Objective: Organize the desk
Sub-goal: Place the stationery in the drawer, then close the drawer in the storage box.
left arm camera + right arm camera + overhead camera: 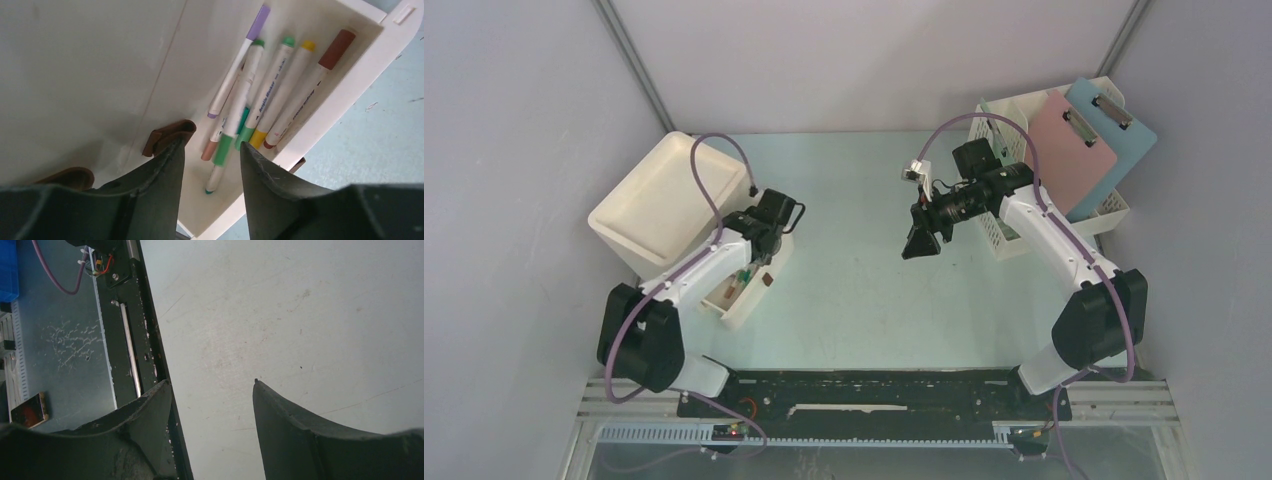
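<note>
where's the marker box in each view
top external: marker box left of centre, against the big white bin.
left wrist: the box fills the centre and right, markers inside.
right wrist: not in it.
shared landmark: the mint desk, at right in the left wrist view, filling most of the right wrist view.

The left arm [692, 275] and right arm [1056, 238] are white with black joint housings, and a purple cable [712, 168] loops behind each end effector. The left end effector [210, 150] and right end effector [212, 385] have dark, matte, tapering fingers [292, 432].
</note>
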Controlling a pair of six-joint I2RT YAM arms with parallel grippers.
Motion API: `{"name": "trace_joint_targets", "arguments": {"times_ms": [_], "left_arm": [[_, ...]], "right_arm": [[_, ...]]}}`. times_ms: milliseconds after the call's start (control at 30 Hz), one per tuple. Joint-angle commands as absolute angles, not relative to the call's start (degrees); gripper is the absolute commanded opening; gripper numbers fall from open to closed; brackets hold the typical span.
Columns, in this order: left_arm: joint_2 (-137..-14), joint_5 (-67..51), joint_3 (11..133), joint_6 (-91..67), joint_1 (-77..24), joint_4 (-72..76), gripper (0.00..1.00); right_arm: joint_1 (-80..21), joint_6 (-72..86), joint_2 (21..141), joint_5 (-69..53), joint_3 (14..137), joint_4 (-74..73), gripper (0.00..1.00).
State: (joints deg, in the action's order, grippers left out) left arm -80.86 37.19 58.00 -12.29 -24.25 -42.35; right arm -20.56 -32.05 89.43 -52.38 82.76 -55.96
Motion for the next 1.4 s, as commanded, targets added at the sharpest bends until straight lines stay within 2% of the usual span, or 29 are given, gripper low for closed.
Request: {"name": "trace_joint_targets", "arguments": {"times_ms": [0, 133, 233, 367, 467, 667, 833, 1000, 1100, 1167, 1367], "left_arm": [[-80.51, 38.96, 60.93, -14.89, -24.35, -44.03, 0.52], [-77.02, 28.73, 60.01, -14.05, -24.35, -40.26, 0.51], [-74.04, 18.77, 58.20, -13.08, -24.35, -35.80, 0.47], [-73.25, 10.36, 56.73, -13.28, -24.35, -31.47, 0.37], [-74.30, 6.81, 56.53, -13.97, -24.35, -29.88, 0.21], [-76.75, -1.30, 55.54, -14.95, -24.35, -26.44, 0.11], [-80.41, -1.85, 54.59, -15.51, -24.39, -25.34, 0.06], [-86.14, 7.18, 56.00, -15.72, -25.46, -28.75, 0.05], [-89.52, 16.72, 58.21, -15.66, -27.33, -32.17, 0.04], [-92.10, 23.66, 59.98, -15.53, -28.33, -35.26, 0.09], [-98.95, 41.48, 64.01, -14.77, -29.40, -40.76, 0.44]], "right_arm": [[-20.52, -32.43, 86.66, -52.41, 82.27, -55.72, 0.69], [-20.49, -32.57, 86.79, -52.46, 82.29, -55.72, 0.69], [-20.59, -32.61, 86.90, -52.51, 82.22, -55.67, 0.69], [-20.57, -32.78, 86.95, -52.56, 82.18, -55.71, 0.69], [-20.60, -32.97, 86.91, -52.47, 82.10, -55.72, 0.69], [-20.62, -33.31, 86.76, -52.20, 81.98, -55.69, 0.69], [-20.58, -33.31, 86.75, -52.16, 82.00, -55.72, 0.69], [-20.57, -33.41, 86.66, -52.03, 81.92, -55.72, 0.69], [-20.57, -33.48, 86.74, -52.03, 81.91, -55.70, 0.69], [-20.58, -33.49, 86.75, -51.97, 81.94, -55.66, 0.69], [-20.53, -33.49, 86.62, -51.94, 81.92, -55.70, 0.69]]}}
